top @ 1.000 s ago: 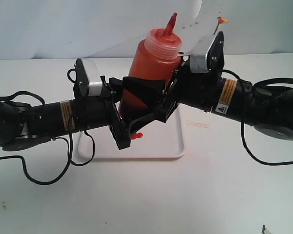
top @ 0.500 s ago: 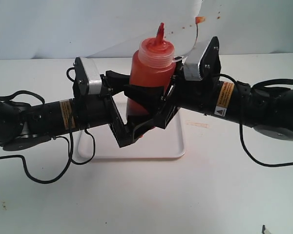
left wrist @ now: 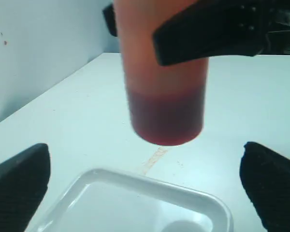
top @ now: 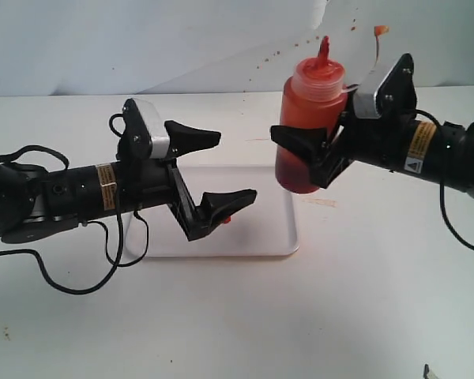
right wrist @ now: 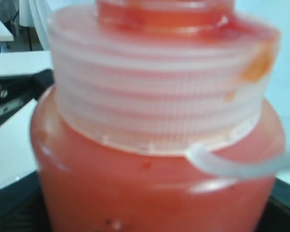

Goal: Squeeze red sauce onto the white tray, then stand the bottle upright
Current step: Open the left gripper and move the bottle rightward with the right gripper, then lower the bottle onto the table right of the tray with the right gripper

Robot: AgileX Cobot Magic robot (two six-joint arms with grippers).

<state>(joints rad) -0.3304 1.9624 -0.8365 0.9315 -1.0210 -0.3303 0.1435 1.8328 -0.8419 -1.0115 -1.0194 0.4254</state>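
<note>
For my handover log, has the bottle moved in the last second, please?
Yes. The bottle has shifted right in the exterior view, from above the middle of the white tray to its right edge.

Gap between left claw (top: 237, 164), bottle (top: 310, 106)

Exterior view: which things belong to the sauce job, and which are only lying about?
Job: bottle, white tray, red sauce on the tray.
Lying about: black cable, faint stain beside the tray, red specks on the back wall.

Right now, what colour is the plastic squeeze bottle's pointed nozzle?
Red; pointed nozzle clearest in exterior view.
</note>
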